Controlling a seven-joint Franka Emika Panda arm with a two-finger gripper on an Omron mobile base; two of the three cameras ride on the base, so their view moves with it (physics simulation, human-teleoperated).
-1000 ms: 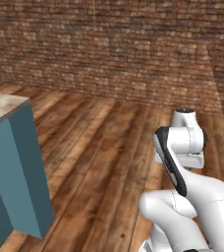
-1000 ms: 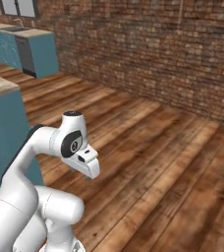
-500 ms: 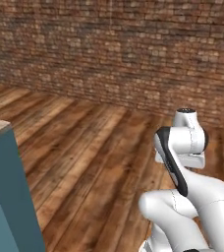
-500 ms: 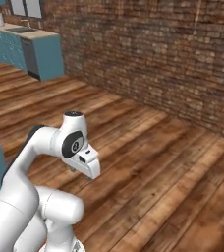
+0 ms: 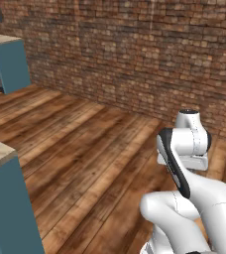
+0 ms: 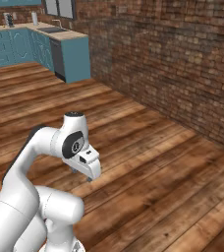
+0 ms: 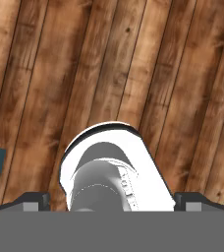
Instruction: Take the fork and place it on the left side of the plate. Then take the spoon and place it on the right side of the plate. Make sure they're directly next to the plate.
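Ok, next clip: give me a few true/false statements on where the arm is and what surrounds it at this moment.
1. The gripper is open, holding nothing. True.
2. The hand camera looks down at a blue plate. False: it looks at the wood floor.
3. A brick wall stands ahead of the robot. True.
4. Teal cabinets stand against the far wall in the right base view. True.
5. The floor is tiled white. False: it is brown wooden planks.

wooden plank floor, brick wall, teal kitchen cabinets, teal counter corner
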